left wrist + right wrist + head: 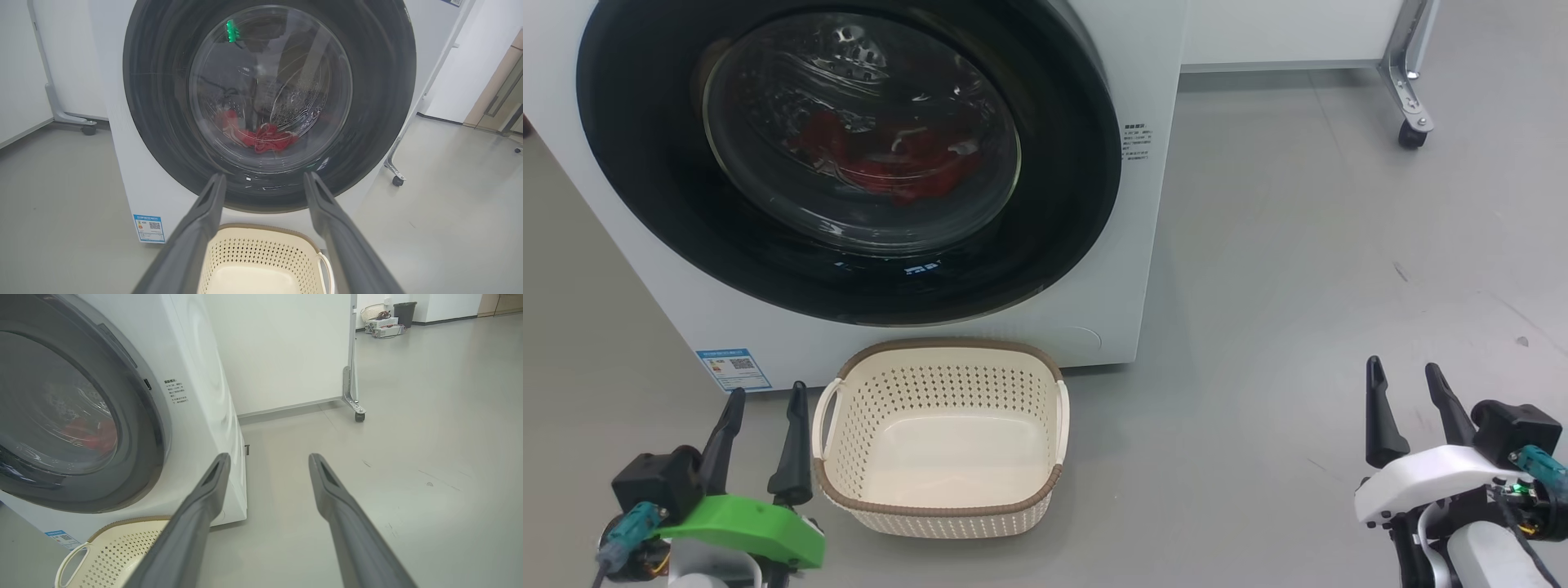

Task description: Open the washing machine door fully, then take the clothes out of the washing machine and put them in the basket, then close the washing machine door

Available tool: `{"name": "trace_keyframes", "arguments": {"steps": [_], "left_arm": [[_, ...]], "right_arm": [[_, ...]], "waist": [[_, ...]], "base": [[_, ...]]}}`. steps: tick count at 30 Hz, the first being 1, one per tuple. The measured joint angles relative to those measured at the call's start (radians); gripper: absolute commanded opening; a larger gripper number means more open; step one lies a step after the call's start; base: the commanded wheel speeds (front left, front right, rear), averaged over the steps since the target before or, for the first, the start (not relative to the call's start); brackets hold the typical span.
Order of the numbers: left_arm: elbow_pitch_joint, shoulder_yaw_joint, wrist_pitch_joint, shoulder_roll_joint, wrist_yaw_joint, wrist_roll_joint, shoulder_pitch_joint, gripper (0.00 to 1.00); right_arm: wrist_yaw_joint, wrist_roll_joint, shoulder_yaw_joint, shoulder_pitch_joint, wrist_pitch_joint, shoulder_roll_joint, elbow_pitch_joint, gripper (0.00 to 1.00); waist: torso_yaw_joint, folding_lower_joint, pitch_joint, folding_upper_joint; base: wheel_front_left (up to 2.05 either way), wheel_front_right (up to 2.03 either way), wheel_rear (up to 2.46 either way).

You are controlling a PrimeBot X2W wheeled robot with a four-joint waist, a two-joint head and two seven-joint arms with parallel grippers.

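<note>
head view, left arm (pixel 739 531) beside basket (pixel 939 511), right arm (pixel 1429 478) well apart, both jaws released, empty

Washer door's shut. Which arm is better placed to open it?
Probably left: the left tool is open and aimed squarely at the washing machine door; the right tool points past it at the floor.

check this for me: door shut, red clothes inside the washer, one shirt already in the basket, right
No: the basket is empty, as the head view shows. The door is shut and the red clothes are inside the washer.
</note>
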State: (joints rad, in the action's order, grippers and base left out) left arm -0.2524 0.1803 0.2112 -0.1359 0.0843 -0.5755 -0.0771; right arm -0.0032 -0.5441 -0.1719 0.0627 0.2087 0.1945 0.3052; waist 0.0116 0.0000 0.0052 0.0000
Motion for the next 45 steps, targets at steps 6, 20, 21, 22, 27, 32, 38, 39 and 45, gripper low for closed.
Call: {"name": "trace_keyframes", "arguments": {"steps": [6,20,21,22,27,32,38,39,45], "left_arm": [[-0.002,0.006,0.02,0.012,-0.006,0.076,0.0,1.0],[-0.024,-0.008,0.04,0.027,-0.006,0.165,0.0,1.0],[-0.025,-0.01,0.04,0.027,-0.006,0.165,0.0,1.0],[-0.025,-0.01,0.04,0.027,-0.006,0.165,0.0,1.0],[-0.028,-0.016,0.04,0.031,-0.006,0.176,0.0,1.0],[-0.031,-0.021,0.04,0.036,-0.005,0.18,0.0,1.0],[-0.038,-0.03,0.04,0.045,-0.002,0.188,0.0,1.0],[-0.04,-0.031,0.04,0.047,0.001,0.191,0.0,1.0],[-0.046,-0.043,0.04,0.051,0.005,0.192,0.0,1.0]], "right_arm": [[-0.01,0.083,-0.023,0.0,0.019,0.0,-0.002,1.0],[-0.019,0.168,-0.037,0.0,0.039,-0.013,-0.003,1.0],[-0.019,0.168,-0.036,0.0,0.039,-0.014,-0.003,1.0],[-0.019,0.168,-0.036,0.0,0.039,-0.014,-0.003,1.0],[-0.019,0.172,-0.029,0.0,0.039,-0.02,-0.003,1.0],[-0.019,0.178,-0.021,0.0,0.04,-0.023,-0.003,1.0],[-0.018,0.179,-0.003,0.0,0.04,-0.03,-0.006,0.0],[-0.018,0.179,-0.003,0.0,0.04,-0.031,-0.005,0.0],[-0.007,0.177,0.001,-0.004,0.041,-0.037,0.001,0.0]], "waist": [[-0.003,0.0,-0.001,0.0],[-0.008,0.0,-0.001,0.0],[-0.008,0.0,-0.001,0.0],[-0.008,0.0,-0.001,0.0],[-0.009,0.0,-0.001,0.0],[-0.01,0.0,0.0,0.0],[-0.012,0.0,0.002,0.0],[-0.012,0.0,0.002,0.0],[-0.013,0.0,0.003,0.0]], "base": [[0.0,0.0,0.0],[0.0,0.0,0.0],[0.0,0.0,0.0],[0.0,0.0,0.0],[0.0,0.0,0.0],[0.0,0.0,0.0],[0.0,0.0,0.0],[0.0,0.0,0.0],[0.0,0.0,0.0]]}}
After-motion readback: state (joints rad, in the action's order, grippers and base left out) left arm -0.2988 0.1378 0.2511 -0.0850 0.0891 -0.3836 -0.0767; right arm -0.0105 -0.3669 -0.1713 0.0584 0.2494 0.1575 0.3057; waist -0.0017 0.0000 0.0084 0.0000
